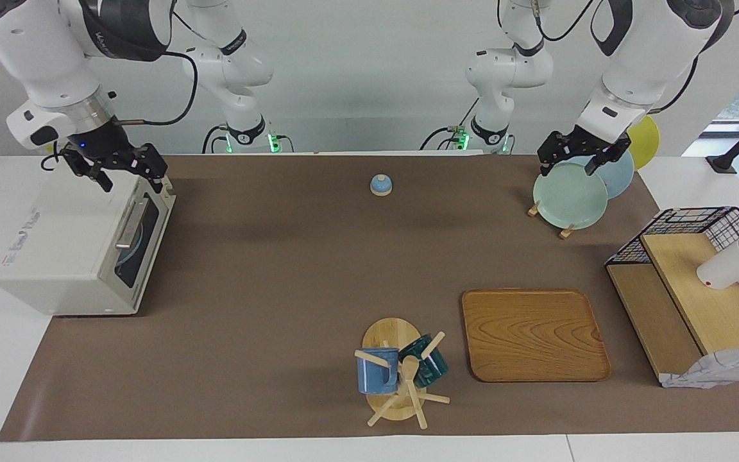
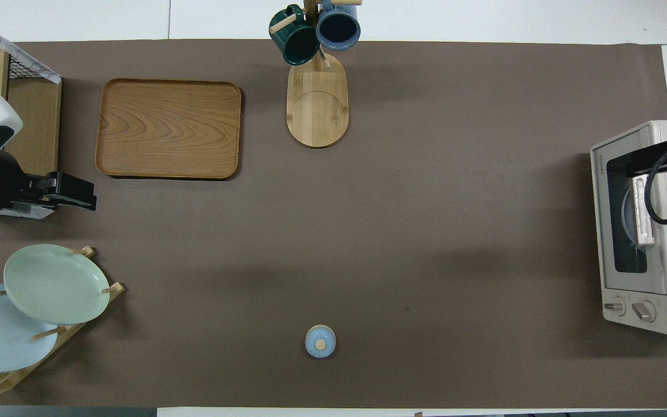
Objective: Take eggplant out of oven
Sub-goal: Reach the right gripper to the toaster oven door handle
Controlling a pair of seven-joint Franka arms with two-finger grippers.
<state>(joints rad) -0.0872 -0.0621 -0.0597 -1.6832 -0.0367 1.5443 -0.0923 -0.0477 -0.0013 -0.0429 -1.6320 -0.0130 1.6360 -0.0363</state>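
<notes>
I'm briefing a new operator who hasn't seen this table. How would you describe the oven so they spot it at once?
Start at the brown mat and follow it to the right arm's end of the table. There, under the right end effector, sits the oven, a boxy off-white appliance whose door is shut. Nothing else here has a dark glass door, a metal bar handle and two knobs.

A matt brown mat (image 1: 280, 269) covers the table, where an off-white oven (image 1: 68, 250) with dark glass door and metal handle stands; a smooth, grained wooden tray (image 1: 533, 333) and glossy glazed plates (image 1: 568, 196) lie nearby.
</notes>
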